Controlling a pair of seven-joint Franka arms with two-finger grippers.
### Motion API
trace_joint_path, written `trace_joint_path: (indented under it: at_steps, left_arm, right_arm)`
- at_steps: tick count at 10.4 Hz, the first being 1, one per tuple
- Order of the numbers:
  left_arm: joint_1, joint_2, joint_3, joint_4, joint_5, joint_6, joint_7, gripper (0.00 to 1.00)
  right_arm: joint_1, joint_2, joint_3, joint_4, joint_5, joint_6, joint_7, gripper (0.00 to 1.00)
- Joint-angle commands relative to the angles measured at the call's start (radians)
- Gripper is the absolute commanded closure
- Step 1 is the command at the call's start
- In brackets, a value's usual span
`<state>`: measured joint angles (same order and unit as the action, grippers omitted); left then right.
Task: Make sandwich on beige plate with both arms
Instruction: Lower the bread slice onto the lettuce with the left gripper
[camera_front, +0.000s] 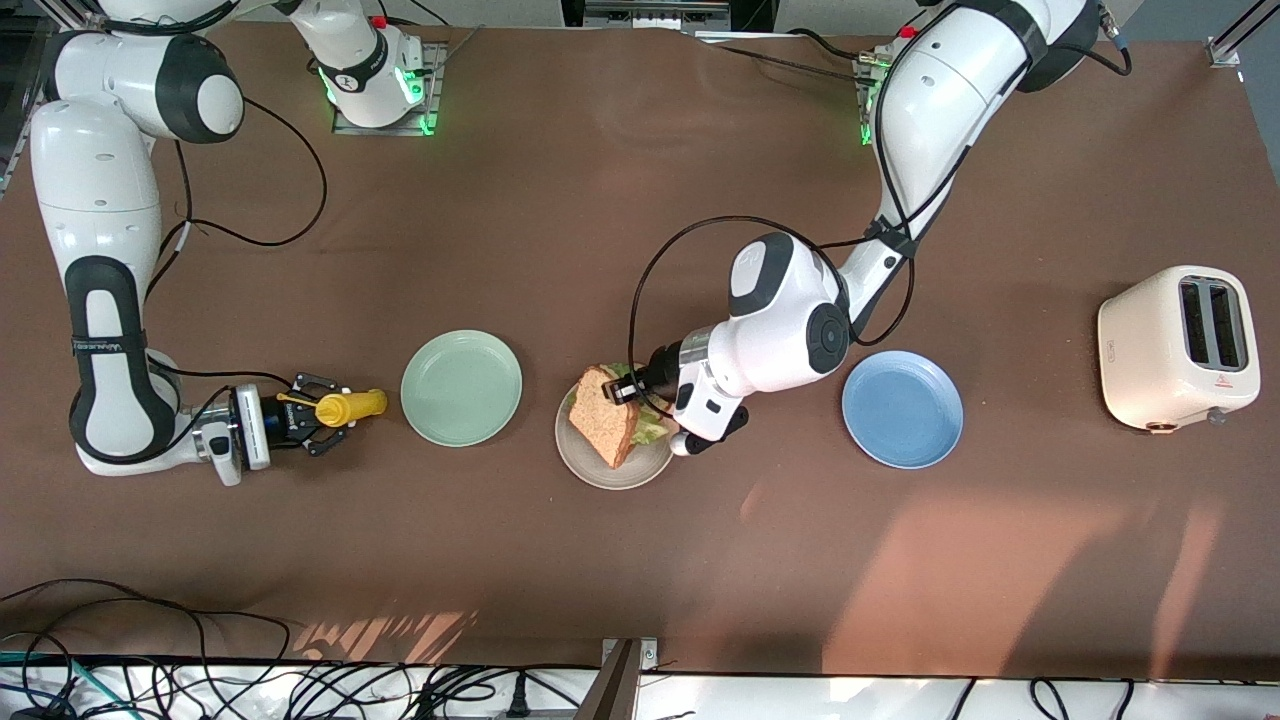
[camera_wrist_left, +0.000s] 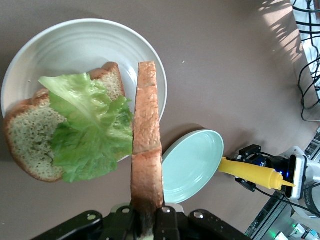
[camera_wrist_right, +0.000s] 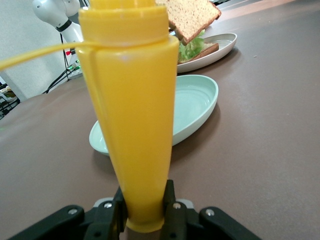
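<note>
- Table (camera_front: 560, 200): matt brown covering, smooth.
- Beige plate (camera_wrist_left: 75, 45): glazed, faint sheen, ringed.
- Mint plate (camera_front: 461, 387) and blue plate (camera_front: 902, 408): smooth, slightly glossy.
- Bread (camera_wrist_left: 147, 150): coarse, porous crumb, matt crust.
- Lettuce (camera_wrist_left: 90, 130): ruffled, moist sheen.
- Yellow bottle (camera_wrist_right: 132, 125): smooth plastic, soft gloss.
- Toaster (camera_front: 1178, 348): cream, satin casing.
- Arms (camera_front: 100, 200): glossy white shells.

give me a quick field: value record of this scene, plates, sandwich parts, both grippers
beige plate: between the mint green plate and the blue plate
on beige plate: bottom bread slice with lettuce leaf on top
left gripper: shut on top bread slice, held on edge over the beige plate
right gripper: shut on yellow squeeze bottle, beside the mint green plate
toaster: toward the left arm's end of the table
</note>
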<state>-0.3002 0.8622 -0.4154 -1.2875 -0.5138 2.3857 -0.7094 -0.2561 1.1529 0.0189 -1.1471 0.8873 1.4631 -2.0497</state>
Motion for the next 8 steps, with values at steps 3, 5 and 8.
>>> trace_joint_path:
  at_steps: [3, 5, 8]
  left_arm:
    - [-0.017, -0.005, 0.01, -0.039, -0.023, 0.012, 0.016, 1.0]
    - [-0.016, -0.003, 0.012, -0.061, -0.023, 0.009, 0.018, 1.0]
    - [-0.008, 0.012, 0.013, -0.065, -0.023, 0.006, 0.016, 0.74]
  right_arm:
    - [-0.011, -0.03, 0.003, 0.01, 0.021, -0.024, -0.038, 0.0]
    - [-0.011, -0.03, 0.001, 0.01, 0.021, -0.026, -0.043, 0.0]
    - [-0.011, -0.03, 0.001, 0.012, 0.019, -0.027, -0.044, 0.0]
